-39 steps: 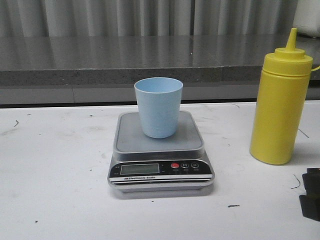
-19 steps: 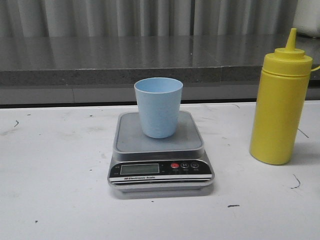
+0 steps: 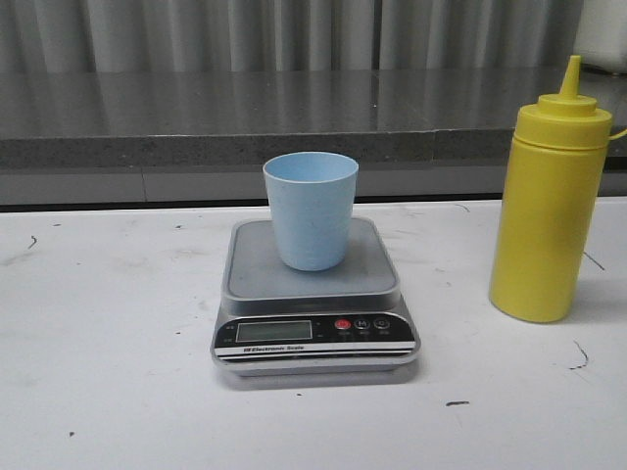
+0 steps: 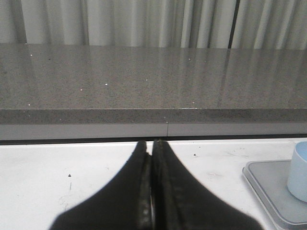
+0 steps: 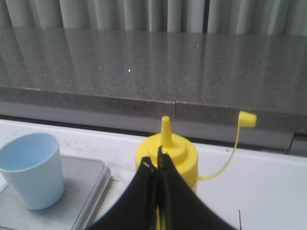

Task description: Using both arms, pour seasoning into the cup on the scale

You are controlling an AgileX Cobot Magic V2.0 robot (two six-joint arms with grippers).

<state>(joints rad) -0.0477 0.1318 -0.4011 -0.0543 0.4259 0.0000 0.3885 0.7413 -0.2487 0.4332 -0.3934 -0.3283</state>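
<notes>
The cup (image 3: 311,210) stood upright on the scale (image 3: 315,294), near the middle of the surface (image 3: 108,372), and from what I could see it was empty. The seasoning (image 3: 550,201) stood upright too, well off to the right of the scale, its long axis vertical, nozzle pointing up with the little cap flipped off on its tether (image 5: 230,143).

Neither arm showed in the front view. In my right wrist feed the right pincer (image 5: 156,165) was clenched, fingers pressed together with nothing between them, and it sat on the near side of the bottle, lined up almost dead on the nozzle. So the bottle lay straight ahead of that pincer, farther out, and the cup was off to the left of it. In the left wrist feed the left pincer (image 4: 150,146) was clenched as well, empty, out on the left side with the scale's edge (image 4: 266,191) and the cup (image 4: 298,172) off to its right.

My read: the right arm was plainly the nearer one to the bottle, and it would have to spread its fingers before closing on that upright body.
</notes>
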